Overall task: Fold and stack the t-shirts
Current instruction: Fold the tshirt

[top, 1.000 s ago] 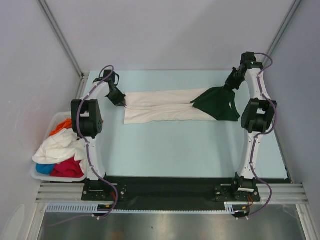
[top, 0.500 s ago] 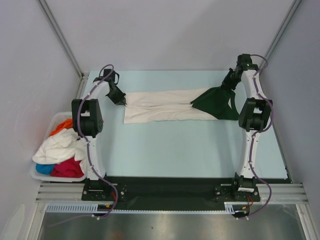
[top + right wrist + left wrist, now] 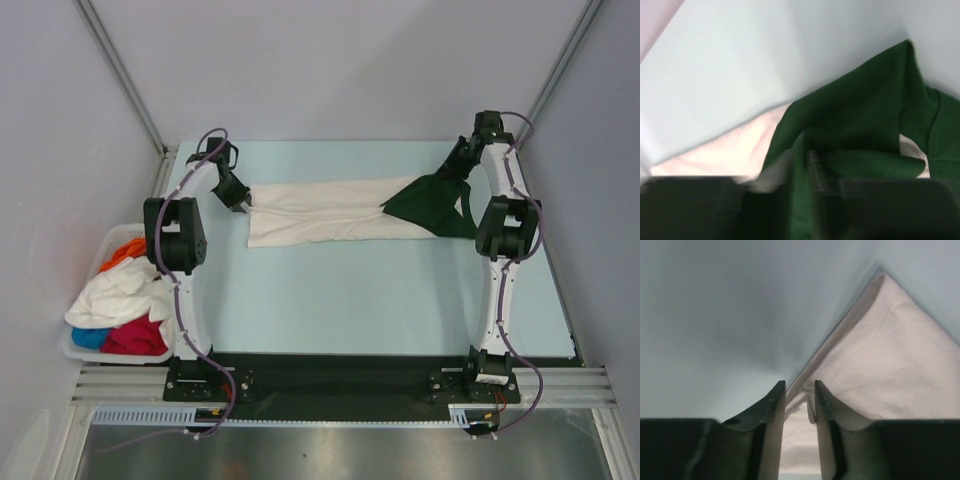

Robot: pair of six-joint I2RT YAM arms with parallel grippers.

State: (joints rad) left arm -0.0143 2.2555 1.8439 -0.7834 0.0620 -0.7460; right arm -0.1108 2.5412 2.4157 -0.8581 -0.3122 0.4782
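- We see the cream-and-green t-shirt [image 3: 330, 212] stretched left to right across the far desk [image 3: 380, 290], whose pale surface spreads nearward.
- Left pincer [image 3: 800, 385], narrow, nips its cream corner.
- Right pincer [image 3: 800, 152], blurred, grips green cloth near the desk's right edge.

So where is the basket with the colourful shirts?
In the top view the basket sits off the table's left edge, beside the left arm, heaped with white, orange, red and blue shirts.

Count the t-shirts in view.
5. A cream tee lies stretched across the table's far side. In the basket at left: an orange tee, a white tee, a blue tee and a red tee. More may be buried in that pile.
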